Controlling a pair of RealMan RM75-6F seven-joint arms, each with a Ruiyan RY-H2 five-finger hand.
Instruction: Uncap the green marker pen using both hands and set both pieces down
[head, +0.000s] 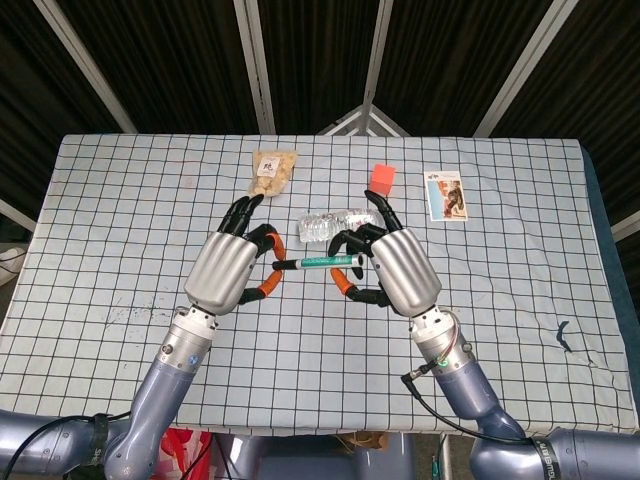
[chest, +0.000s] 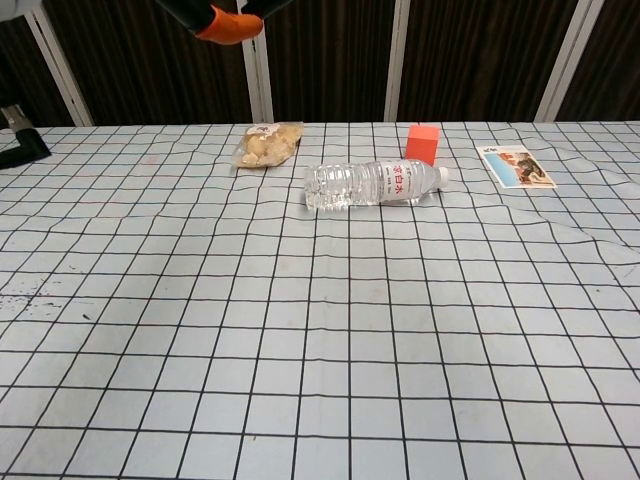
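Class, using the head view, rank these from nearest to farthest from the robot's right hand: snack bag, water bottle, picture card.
From the right hand:
1. Water bottle, just beyond the fingers, lying flat.
2. Picture card, far right.
3. Snack bag, far left.

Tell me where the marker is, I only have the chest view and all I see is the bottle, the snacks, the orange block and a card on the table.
Observer: The green marker pen is off the table, held level between both hands in the head view.
Operator: Say which hand has which end.
Observer: The left hand grips its black end, and the right hand grips the other end.
Operator: Report whether the cap is off.
Observer: Not yet; the pen reads as one unbroken piece between the hands.
Operator: Give me what lies past it.
Observer: The water bottle lies just beyond the pen.
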